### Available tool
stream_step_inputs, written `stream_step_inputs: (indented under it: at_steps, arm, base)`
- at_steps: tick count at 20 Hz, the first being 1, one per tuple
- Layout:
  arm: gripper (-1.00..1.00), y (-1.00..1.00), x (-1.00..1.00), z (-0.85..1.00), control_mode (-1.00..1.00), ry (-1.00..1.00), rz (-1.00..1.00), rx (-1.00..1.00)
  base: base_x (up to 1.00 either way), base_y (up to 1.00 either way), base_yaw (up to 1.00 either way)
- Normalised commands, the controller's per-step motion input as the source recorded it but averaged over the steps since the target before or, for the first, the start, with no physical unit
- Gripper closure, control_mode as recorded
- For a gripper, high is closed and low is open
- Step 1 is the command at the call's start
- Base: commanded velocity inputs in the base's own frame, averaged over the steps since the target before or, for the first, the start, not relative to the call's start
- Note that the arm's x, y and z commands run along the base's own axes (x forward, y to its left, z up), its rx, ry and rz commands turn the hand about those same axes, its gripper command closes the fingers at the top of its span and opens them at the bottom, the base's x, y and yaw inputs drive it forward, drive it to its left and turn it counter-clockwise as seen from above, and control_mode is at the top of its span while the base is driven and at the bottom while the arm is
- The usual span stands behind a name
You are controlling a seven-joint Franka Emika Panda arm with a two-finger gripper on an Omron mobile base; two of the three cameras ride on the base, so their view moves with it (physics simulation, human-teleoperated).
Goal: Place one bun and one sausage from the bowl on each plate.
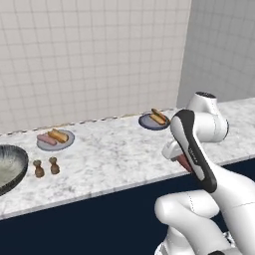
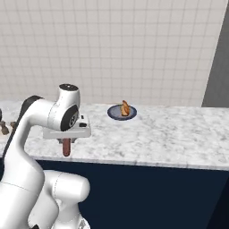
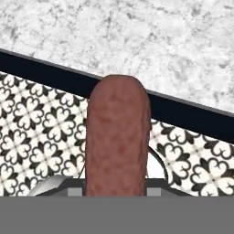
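The dark red sausage (image 3: 118,137) is held clamped in the gripper (image 2: 66,144), hanging downward from the hand at the counter's front edge. In the hand view it is seen lengthwise, over the patterned floor tiles (image 3: 36,137) and the dark counter front (image 3: 192,116), with the marble counter (image 3: 137,41) beyond. In the left base view a short reddish end of it is seen beside the arm.

Farther back on the counter, the dark ribbed bowl (image 1: 10,167) is seen at the left edge, with two small brown shakers (image 1: 46,167) just beside it. Behind these, the light grey plate (image 1: 56,141) carries a bun (image 1: 58,135) and the pink sausage (image 1: 46,139) side by side. Farthest along, near the wall, the dark blue-grey plate (image 2: 122,112) carries the second bun (image 2: 125,108).
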Motion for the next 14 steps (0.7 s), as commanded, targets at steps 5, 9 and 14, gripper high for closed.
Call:
stream_step_inputs:
  at_steps: [5,9,14]
  arm:
    - [1.00,0.00,0.00,0.00,1.00,0.00,0.00,0.00]
    - [1.00,0.00,0.00,0.00,1.00,0.00,0.00,0.00]
    - [1.00,-0.15,0.34,0.04,-1.00,0.01,0.01,0.00]
  base:
    - [0.71,-0.56,0.07]
    - [0.75,-0.29,0.14]
    - [0.44,-0.26,0.10]
